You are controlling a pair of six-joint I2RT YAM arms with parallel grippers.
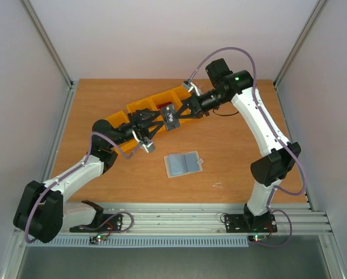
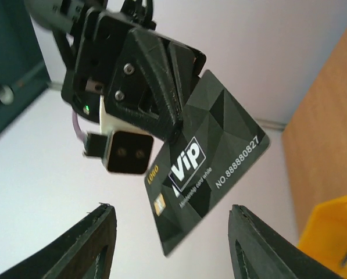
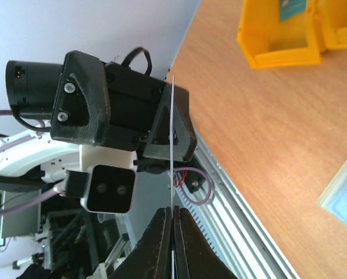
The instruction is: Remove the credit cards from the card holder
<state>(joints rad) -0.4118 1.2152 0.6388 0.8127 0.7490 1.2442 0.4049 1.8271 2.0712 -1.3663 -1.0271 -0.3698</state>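
dark grey-black plastic vip card (image 1: 172,120) hangs above the row of yellow plastic bins (image 1: 139,107), clamped in the closed right pincer (image 3: 172,216). its long edge faces the left pincer (image 2: 172,244), parted and gripping nothing. pale blue bifold card holder (image 1: 183,164) lies unfolded just nearside of the bins.

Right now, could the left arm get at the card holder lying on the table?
Probably yes. The left pincer is open and holds nothing, and the card holder lies flat on the table close by, with nothing between; the right pincer grips the dark card.

White arms (image 1: 258,119), black joints (image 1: 272,165), lilac cables (image 1: 231,49)
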